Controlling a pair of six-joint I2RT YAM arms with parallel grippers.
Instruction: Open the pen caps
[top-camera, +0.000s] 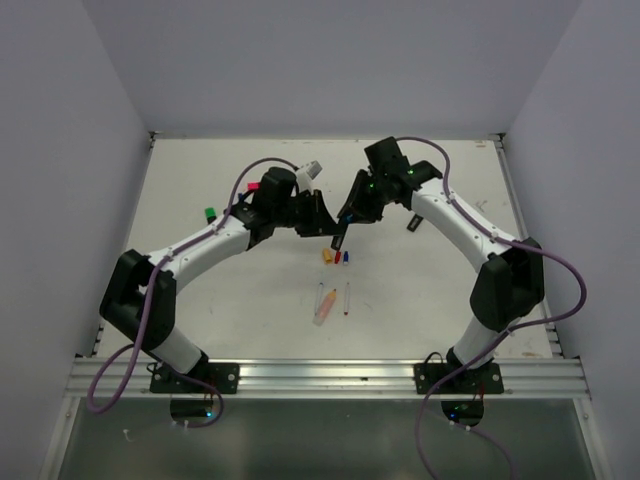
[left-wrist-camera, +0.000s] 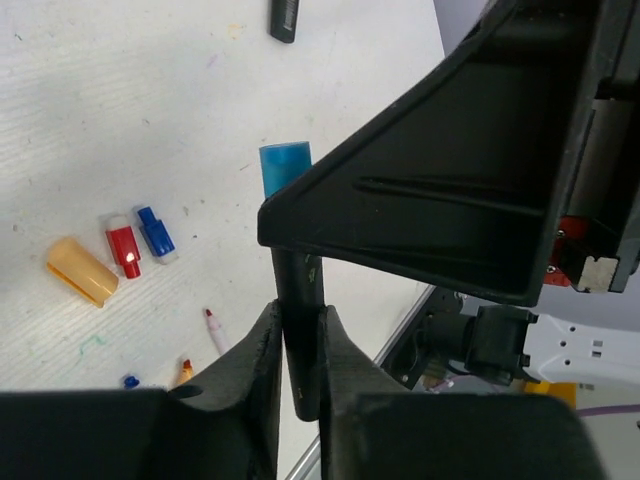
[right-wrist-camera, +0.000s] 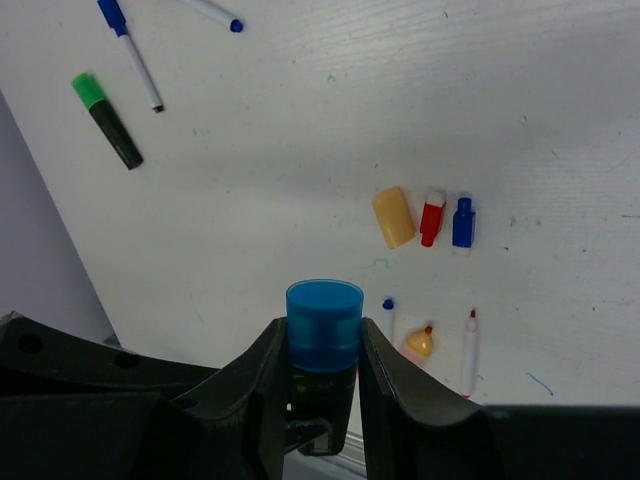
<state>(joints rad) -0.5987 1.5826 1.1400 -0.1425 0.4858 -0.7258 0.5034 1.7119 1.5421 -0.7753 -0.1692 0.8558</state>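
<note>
Your left fingers are pinching a black barrel over the worktop at centre frame, while your right fingers are gripping the cyan cap at its end. An orange cap, a red cap and a blue cap are lying just below.

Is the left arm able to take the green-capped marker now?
Probably not yet: the left gripper is shut on a black pen barrel, its cyan cap held by the right gripper. The marker lies unobstructed.

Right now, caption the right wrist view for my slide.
Right end effector clamps the cyan cap; orange cap lies loose.
</note>
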